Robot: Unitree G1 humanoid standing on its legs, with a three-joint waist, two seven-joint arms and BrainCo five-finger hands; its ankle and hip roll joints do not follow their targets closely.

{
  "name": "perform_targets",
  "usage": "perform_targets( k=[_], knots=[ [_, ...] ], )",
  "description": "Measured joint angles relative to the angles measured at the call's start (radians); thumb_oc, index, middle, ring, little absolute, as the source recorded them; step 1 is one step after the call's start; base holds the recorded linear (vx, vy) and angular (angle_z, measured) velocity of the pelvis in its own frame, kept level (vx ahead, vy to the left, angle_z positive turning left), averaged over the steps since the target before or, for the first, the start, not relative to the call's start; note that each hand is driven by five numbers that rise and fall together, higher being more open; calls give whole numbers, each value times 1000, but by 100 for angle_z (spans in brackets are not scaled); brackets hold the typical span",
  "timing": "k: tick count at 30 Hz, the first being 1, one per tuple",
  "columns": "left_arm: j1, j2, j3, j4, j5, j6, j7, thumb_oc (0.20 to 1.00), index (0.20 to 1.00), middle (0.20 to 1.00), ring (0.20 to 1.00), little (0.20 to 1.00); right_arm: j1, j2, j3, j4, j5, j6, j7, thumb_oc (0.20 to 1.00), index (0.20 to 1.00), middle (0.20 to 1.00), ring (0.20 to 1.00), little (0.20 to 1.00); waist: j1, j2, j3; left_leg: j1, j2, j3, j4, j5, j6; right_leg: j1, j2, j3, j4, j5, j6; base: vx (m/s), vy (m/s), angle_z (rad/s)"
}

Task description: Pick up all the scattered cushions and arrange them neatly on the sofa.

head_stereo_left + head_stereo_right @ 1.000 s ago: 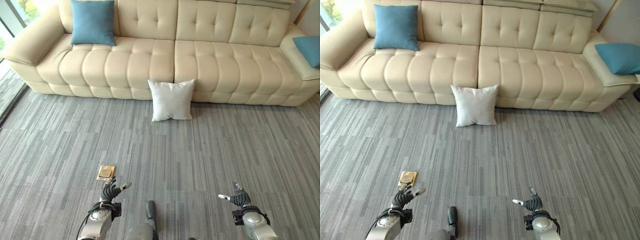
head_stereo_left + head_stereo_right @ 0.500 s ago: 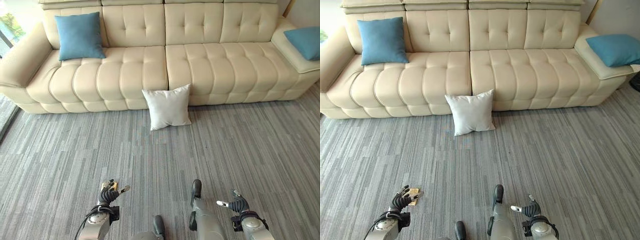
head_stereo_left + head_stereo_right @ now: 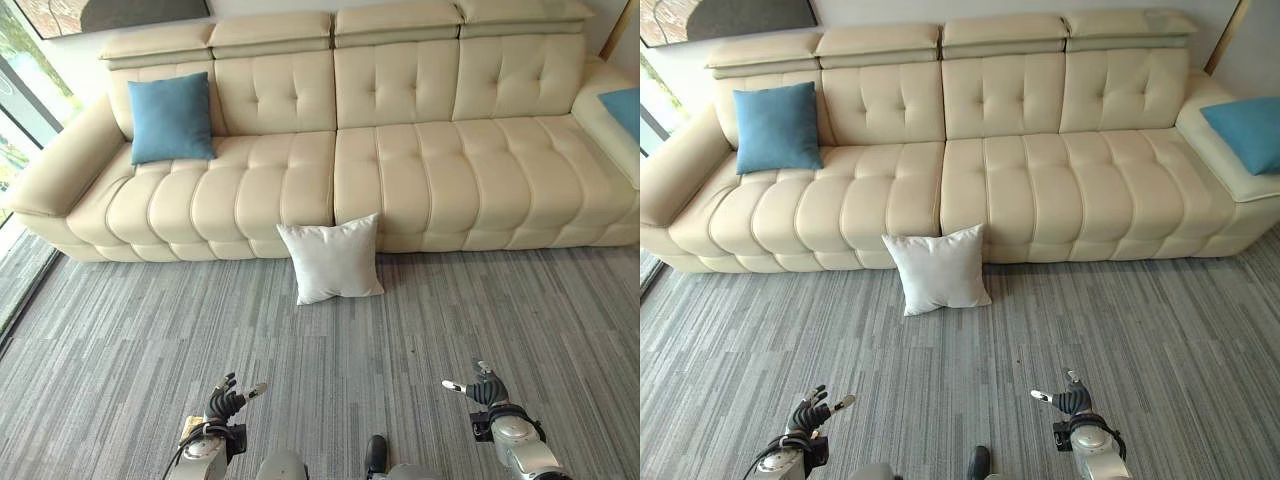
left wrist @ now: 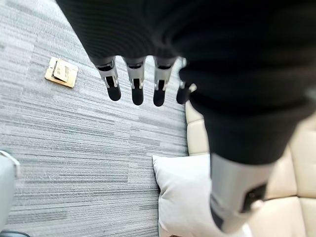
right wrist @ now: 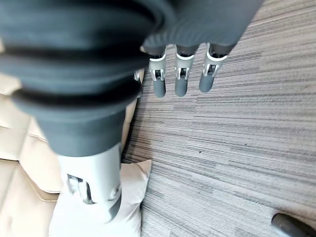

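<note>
Since the earlier frames the robot has walked closer to the sofa; the cushions lie as before. Nearest, the left hand (image 3: 228, 403) and right hand (image 3: 484, 387) hang low with fingers relaxed and apart, holding nothing. A small tan floor plate (image 4: 61, 72) sits by the left hand. Bare carpet (image 3: 120, 340) lies ahead, nothing blocking. Farther, the white cushion (image 3: 331, 259) leans against the sofa (image 3: 420, 170) front, not yet picked up. One blue cushion (image 3: 170, 117) stands far left, another blue cushion (image 3: 1246, 131) rests far right.
</note>
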Motion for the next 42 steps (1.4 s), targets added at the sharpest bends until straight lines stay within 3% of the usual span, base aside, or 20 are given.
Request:
perform_targets(
  k=[1, 2, 3, 6, 9, 11, 13, 16, 18, 22, 24, 25, 27, 32, 33, 34, 35, 37, 39, 42],
  knots=[
    [10, 1, -1, 0, 0, 0, 0, 1000, 1000, 1000, 1000, 1000, -4, -1, 5, 1, 0, -2, -2, 1000, 1000, 1000, 1000, 1000, 2, -6, 1, -3, -3, 1, -99, 14, -4, 16, 8, 5, -1, -23, 28, 290, 71, -9],
    [9, 0, -2, -1, 0, 1, -1, 1000, 1000, 1000, 1000, 1000, -4, -3, 5, 15, -1, -2, -6, 1000, 1000, 1000, 1000, 1000, 2, 0, 2, -11, -8, 1, -310, 100, -10, 36, 28, -2, -5, -54, 54, 341, 89, -2],
    [8, 1, -2, -2, 0, 1, -1, 1000, 1000, 1000, 1000, 1000, -5, -5, 6, 22, -1, -2, -6, 1000, 1000, 1000, 1000, 1000, 3, 0, 8, -15, -4, -2, -378, 130, -6, 46, 40, 4, 0, -52, 50, 179, 48, -16],
    [6, 7, 0, 8, 0, 7, 0, 1000, 1000, 1000, 1000, 1000, -3, -9, 37, 39, -2, -1, -10, 1000, 1000, 1000, 1000, 1000, 23, -3, 28, -87, -10, 34, -382, 198, 11, 97, 46, 17, 0, -90, 33, 327, 142, -19],
    [10, 6, 0, 24, 4, 8, -1, 1000, 1000, 1000, 1000, 1000, 2, -6, 38, 53, -7, 0, -2, 1000, 1000, 1000, 1000, 1000, 28, 8, 25, -50, -6, 94, -381, 215, 31, 159, 37, 46, 0, -137, 66, 323, 195, -20],
    [13, 5, 0, 24, 5, 11, -2, 1000, 1000, 1000, 1000, 1000, 7, -13, 38, 54, -23, 0, 3, 1000, 1000, 1000, 1000, 1000, 28, 31, 6, -13, -18, 101, -378, 255, 89, 193, 25, 62, 1, -175, 94, 256, 186, -20],
    [3, 11, 1, 23, 6, 10, -2, 1000, 1000, 1000, 1000, 1000, 6, -4, 38, 53, -23, 0, 12, 1000, 1000, 1000, 1000, 1000, 24, 8, -5, 6, -64, 123, -383, 287, 143, 207, -25, 69, 9, -193, 122, 227, 181, -4],
    [-26, 19, -2, 27, 14, 10, -8, 1000, 1000, 1000, 1000, 1000, 4, 16, 37, 53, -23, -1, 14, 1000, 1000, 1000, 1000, 1000, 22, -6, -14, 40, -119, 123, -377, 236, 204, 170, -89, 69, 148, -224, 166, 196, 187, 5],
    [-36, 35, -3, 45, 14, 8, -8, 1000, 1000, 1000, 1000, 1000, 5, 40, 37, 53, -23, -1, 21, 1000, 1000, 1000, 1000, 1000, 22, -11, -21, 82, -138, 124, -377, 200, 227, 93, -129, 72, 351, -270, 211, 103, 166, -3],
    [-39, 67, -28, 61, 18, 9, -7, 1000, 1000, 1000, 1000, 1000, 10, 64, 57, 51, -24, -1, 29, 1000, 1000, 1000, 1000, 1000, 19, -2, -28, 132, -145, 138, -377, 149, 213, -172, -173, 105, 730, -298, 261, 126, 102, -7],
    [-27, 61, -33, 68, 17, 11, -6, 1000, 1000, 1000, 1000, 1000, 14, 66, 73, 42, -24, -1, 34, 1000, 1000, 1000, 1000, 1000, 11, 17, -22, 169, -146, 147, -377, 128, 215, -282, -196, 95, 789, -298, 257, 184, 9, -10],
    [-21, 56, -33, 66, 17, 11, -7, 1000, 1000, 1000, 1000, 1000, 22, 65, 74, 41, -24, 0, 35, 1000, 1000, 1000, 1000, 1000, 1, 26, -23, 183, -145, 149, -378, 121, 208, -306, -203, 83, 750, -294, 243, 167, -51, 4],
    [-15, 58, -31, 61, 17, 11, -7, 1000, 1000, 1000, 1000, 1000, 25, 64, 73, 40, -24, 1, 34, 1000, 1000, 1000, 1000, 1000, -8, 34, -28, 197, -145, 155, -377, 111, 196, -327, -203, 36, 517, -261, 211, 113, -56, -4],
    [-28, 64, -27, 63, 18, 11, -5, 1000, 1000, 1000, 1000, 1000, 32, 62, 73, 41, -43, 4, 33, 1000, 1000, 1000, 1000, 1000, -20, 29, -36, 225, -150, 154, -377, 78, 174, -310, -149, 35, 122, -60, 222, 204, -160, 0],
    [-24, 57, -31, 57, 18, 10, -5, 1000, 1000, 1000, 1000, 1000, 43, 62, 72, 50, -43, 5, 32, 1000, 1000, 1000, 1000, 1000, -24, 17, -36, 262, -158, 146, -377, 75, 176, -257, -150, 20, 52, -5, 198, 208, -170, 19],
    [-17, 54, -32, 52, 19, 10, -7, 1000, 1000, 1000, 1000, 1000, 52, 63, 74, 56, -43, 5, 33, 1000, 1000, 1000, 1000, 1000, -25, 9, -42, 276, -160, 140, -378, 63, 171, -227, -153, 14, 45, 5, 188, 250, -222, 16],
    [-1, 45, -30, 27, 29, 10, -7, 1000, 1000, 1000, 1000, 1000, 47, 59, 73, 78, -42, 7, 32, 1000, 1000, 1000, 1000, 1000, -23, 7, -47, 306, -142, 137, -384, 35, 141, -191, -137, -7, 20, 74, 172, 206, -220, 4],
    [21, 42, -31, 2, 36, 10, -7, 1000, 1000, 1000, 1000, 1000, 46, 58, 72, 78, -42, 7, 32, 1000, 1000, 1000, 1000, 1000, -26, 13, -55, 323, -109, 122, -369, 23, 117, -166, -102, -11, 16, 96, 142, 124, -210, 13],
    [16, 42, -31, -2, 34, 10, -7, 1000, 1000, 1000, 1000, 1000, 42, 57, 72, 77, -41, 7, 32, 1000, 1000, 1000, 1000, 1000, -23, 13, -54, 303, -68, 109, -286, -10, 88, -141, -67, -11, -5, 90, 121, 48, -156, 19],
    [-12, 36, -31, -1, 34, 9, -7, 1000, 1000, 1000, 1000, 1000, 16, 43, 73, 70, -41, 5, 32, 1000, 1000, 1000, 1000, 1000, 3, -23, -28, 147, -41, 89, 52, -32, 58, -125, -67, -6, -4, 70, 51, 76, -85, 1]
  ],
)
